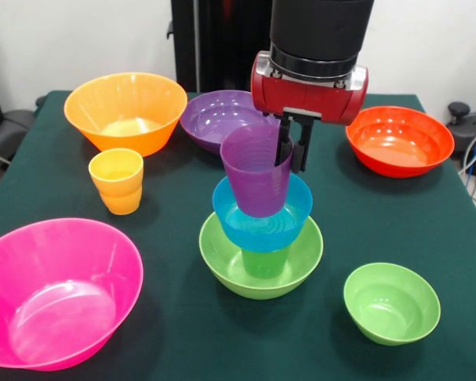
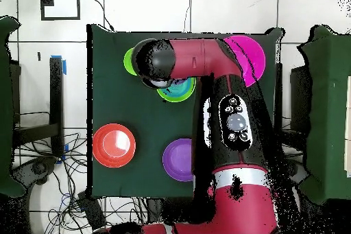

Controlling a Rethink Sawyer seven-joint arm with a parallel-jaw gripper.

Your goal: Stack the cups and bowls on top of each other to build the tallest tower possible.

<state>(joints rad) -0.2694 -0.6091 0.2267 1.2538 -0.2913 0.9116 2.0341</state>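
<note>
The tower stands mid-table: a lime-green bowl (image 1: 222,258) holds an upright green cup (image 1: 266,262), and a blue bowl (image 1: 262,222) rests on that cup. A purple cup (image 1: 254,175) hangs tilted over the blue bowl. My gripper (image 1: 291,163) comes down from above and is shut on the purple cup's right rim. A small green bowl (image 1: 391,303) lies alone at the front right. A yellow-orange cup (image 1: 117,181) stands at the left. In the overhead view the arm (image 2: 230,118) hides the gripper and the cups; part of the blue bowl (image 2: 177,92) shows within the lime-green bowl's rim.
A large orange bowl (image 1: 125,111), a purple bowl (image 1: 214,119) and a red-orange bowl (image 1: 399,140) line the far side. A large pink bowl (image 1: 55,294) sits at the front left. The overhead view shows the red-orange bowl (image 2: 114,145), purple bowl (image 2: 179,158), pink bowl (image 2: 250,56) and small green bowl (image 2: 128,61).
</note>
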